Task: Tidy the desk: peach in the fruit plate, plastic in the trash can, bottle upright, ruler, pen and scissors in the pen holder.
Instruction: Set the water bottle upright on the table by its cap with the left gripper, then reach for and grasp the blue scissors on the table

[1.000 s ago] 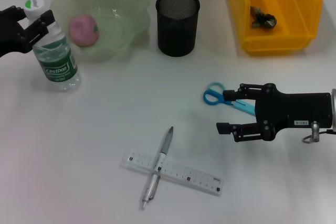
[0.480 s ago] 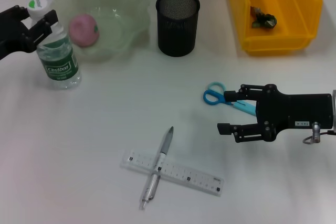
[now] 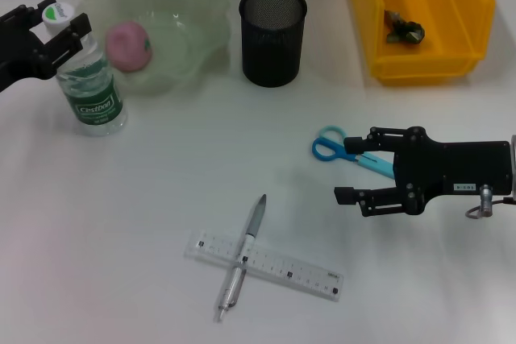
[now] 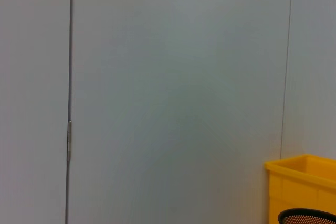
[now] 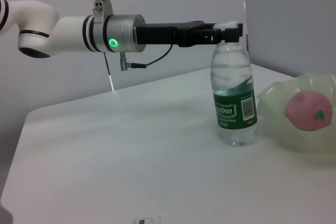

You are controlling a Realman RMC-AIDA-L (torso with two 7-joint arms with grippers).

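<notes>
The clear bottle (image 3: 90,86) with a green label stands upright on the table at the far left, also seen as the bottle (image 5: 233,100) in the right wrist view. My left gripper (image 3: 58,20) is shut on its neck just under the white cap, and shows as the left gripper (image 5: 227,31) from the side. The pink peach (image 3: 129,44) lies in the green fruit plate (image 3: 201,14). My right gripper (image 3: 351,171) hangs open over the blades of the blue scissors (image 3: 328,145). The pen (image 3: 243,257) lies across the ruler (image 3: 278,267). Crumpled plastic (image 3: 403,28) sits in the yellow trash can (image 3: 476,14).
The black mesh pen holder (image 3: 272,34) stands between the plate and the yellow can. The left wrist view shows only a grey wall, a corner of the yellow can (image 4: 304,182) and the pen holder rim (image 4: 310,216).
The bottle has stayed upright, its cap shifting slightly right and away with my left gripper. The right gripper has stayed in place.
</notes>
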